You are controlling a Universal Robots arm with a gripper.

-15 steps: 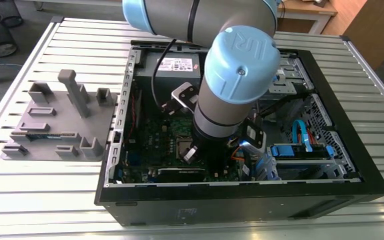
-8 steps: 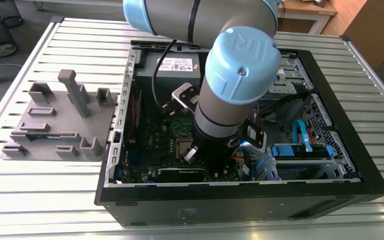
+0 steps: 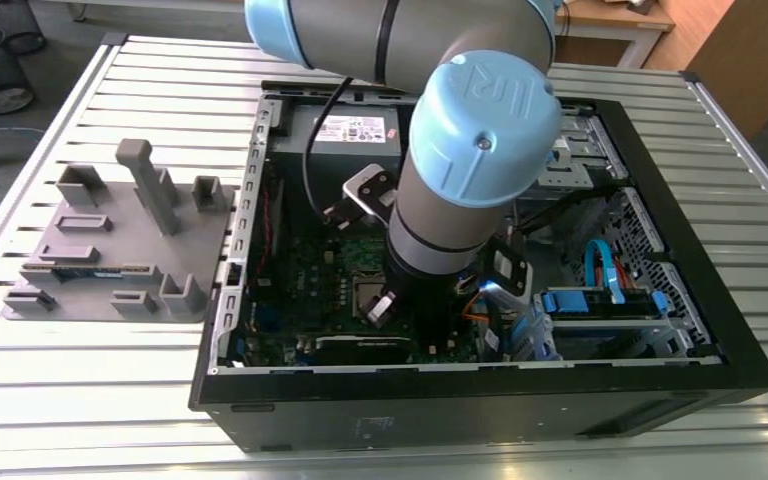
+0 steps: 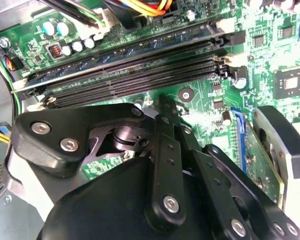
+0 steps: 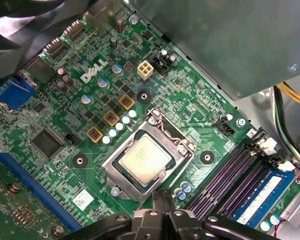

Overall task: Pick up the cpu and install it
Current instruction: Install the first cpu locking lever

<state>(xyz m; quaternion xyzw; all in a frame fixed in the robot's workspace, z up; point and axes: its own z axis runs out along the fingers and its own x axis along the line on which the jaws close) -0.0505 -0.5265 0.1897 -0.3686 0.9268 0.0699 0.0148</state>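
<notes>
Since the black-linked claw [image 5: 162,196] is seen with its fingers [image 5: 156,205] closed together on nothing, the seating step is judged done or nearly so. The small square silver-topped cpu [image 5: 142,159] is seen lying flat inside the grey metal socket frame [image 5: 171,134], just beside the claw and untouched by it. It sits near the middle of the green motherboard [image 5: 200,112], alongside the long dark memory slots [image 5: 225,182]. For any further move, a straight path clear of the frame is called for.

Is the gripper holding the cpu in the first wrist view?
No, the cpu lies in the motherboard socket, apart from the gripper.
</notes>
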